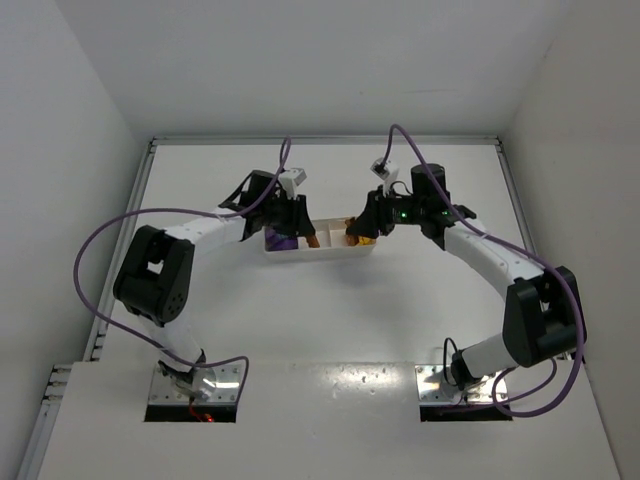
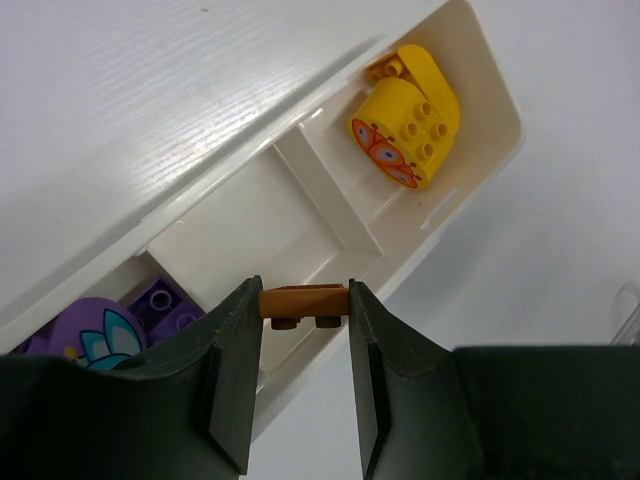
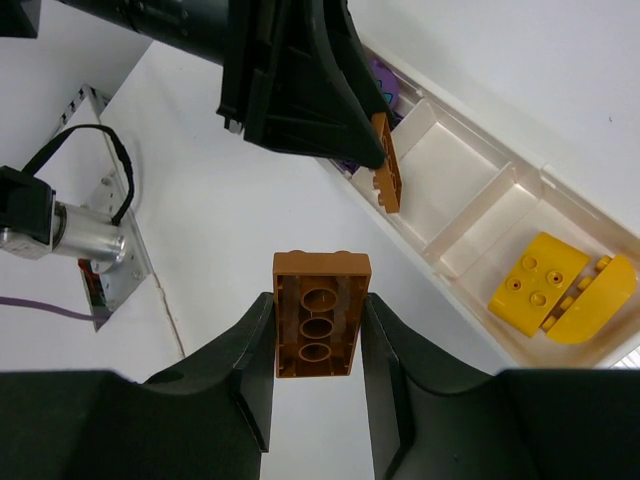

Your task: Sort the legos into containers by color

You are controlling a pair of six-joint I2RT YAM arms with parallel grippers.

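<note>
The white tray (image 1: 318, 253) lies between both arms. In the left wrist view yellow legos (image 2: 405, 130) fill one end compartment, purple legos (image 2: 110, 325) the other, and the middle compartment (image 2: 250, 230) holds nothing. My left gripper (image 2: 305, 300) is shut on a small brown lego (image 2: 305, 297), held above the near rim of the middle compartment. My right gripper (image 3: 317, 297) is shut on a larger brown lego (image 3: 320, 330), underside towards the camera, hanging over the table just short of the tray (image 3: 440, 275). The left gripper's brown lego (image 3: 387, 175) also shows there.
White walls close the table on the left, back and right. Purple cables loop from both arms. A metal base plate (image 3: 100, 250) with a motor sits at the near edge in the right wrist view.
</note>
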